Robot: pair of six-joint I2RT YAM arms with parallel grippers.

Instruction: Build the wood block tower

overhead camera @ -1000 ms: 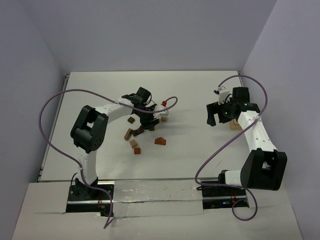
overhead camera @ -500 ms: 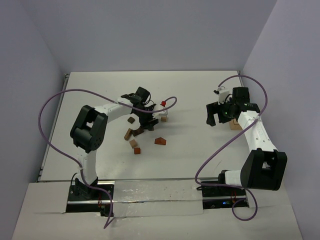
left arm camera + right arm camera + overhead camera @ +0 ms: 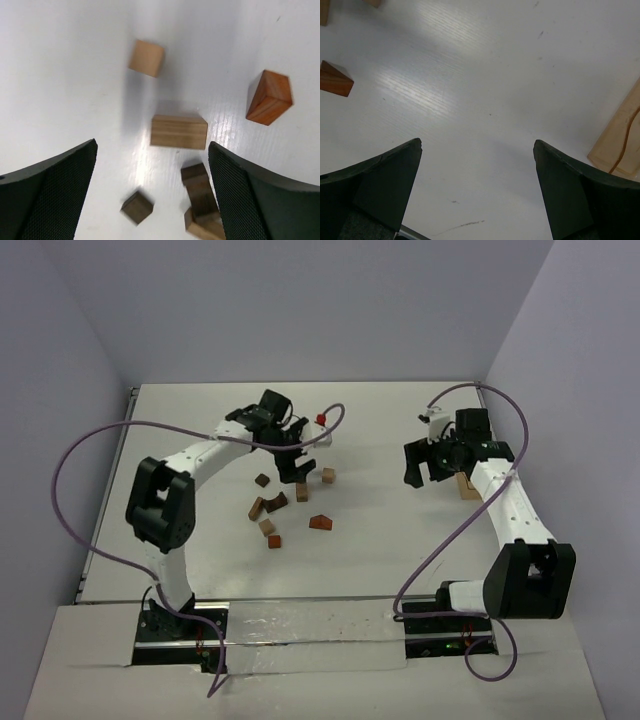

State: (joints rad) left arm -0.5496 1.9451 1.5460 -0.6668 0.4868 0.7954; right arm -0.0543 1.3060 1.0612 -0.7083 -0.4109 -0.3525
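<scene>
zero blocks stacked that i can see: the wood block tower isn't standing anywhere, its pieces lie loose on the table (image 3: 400,560) ahead of the left arm. nearest the bases, a small reddish cube (image 3: 274,540) sits just beside a tan cube (image 3: 267,526), with a reddish wedge (image 3: 320,522) off to the right. next row back: tan bar (image 3: 257,507) just beside a dark jumble (image 3: 277,502), then a flat tan block (image 3: 179,132), a dark cube (image 3: 262,480) and a pale cube (image 3: 327,475). left gripper (image 3: 290,468) hangs above that far group, jaws spread wide, nothing in them. right gripper (image 3: 424,472) is well apart on the other side, also spread wide and empty, just to the left of a wooden box (image 3: 466,486).

my read: left gripper has just set down the base piece and is lifting away. flat tan block is the sane choice: broad faces, mostly free around it, and the wrist view has it between the fingers. watch the dark jumble just beside one corner; a finger coming down there would scatter it. square the wrist to the next piece, drop straight, close slow. cubes next, wedge last. right arm best kept out of the way until steadying is needed.
</scene>
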